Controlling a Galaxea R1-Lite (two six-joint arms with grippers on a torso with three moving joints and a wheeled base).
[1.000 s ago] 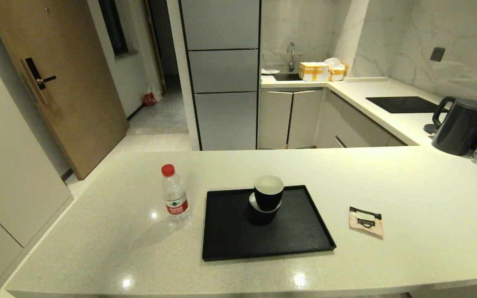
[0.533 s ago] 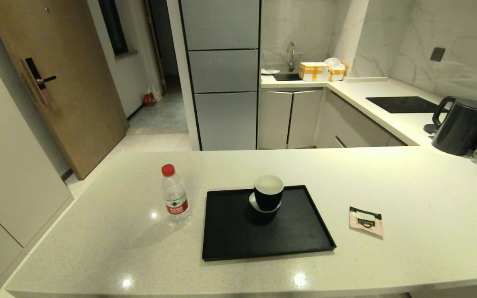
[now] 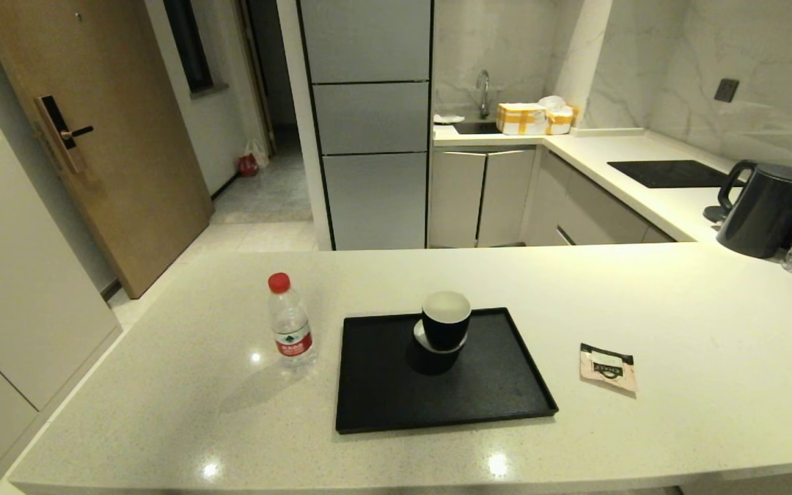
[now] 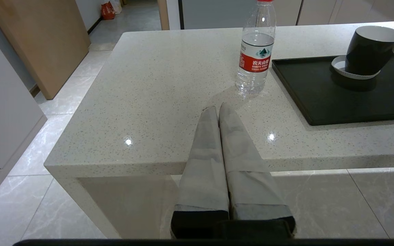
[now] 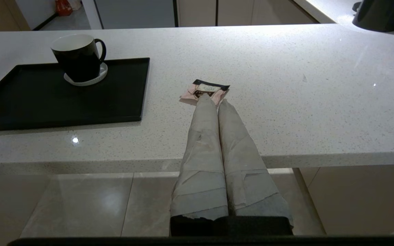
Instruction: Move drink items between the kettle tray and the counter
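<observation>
Nothing has moved since 1.0 s ago. Water bottle (image 3: 290, 321) stands on counter (image 3: 698, 385) at the tray's (image 3: 437, 402) 9 o'clock; tea sachet (image 3: 608, 367) lies at 3 o'clock. Left gripper (image 4: 218, 109) and right gripper (image 5: 216, 101) are pressed together, holding nothing, short of the counter edge.

Wooden door (image 3: 93, 137) at left, grey tall cabinets (image 3: 368, 124) centre, marble wall (image 3: 712, 55) right, pale tiled floor (image 3: 258, 206) beyond.
</observation>
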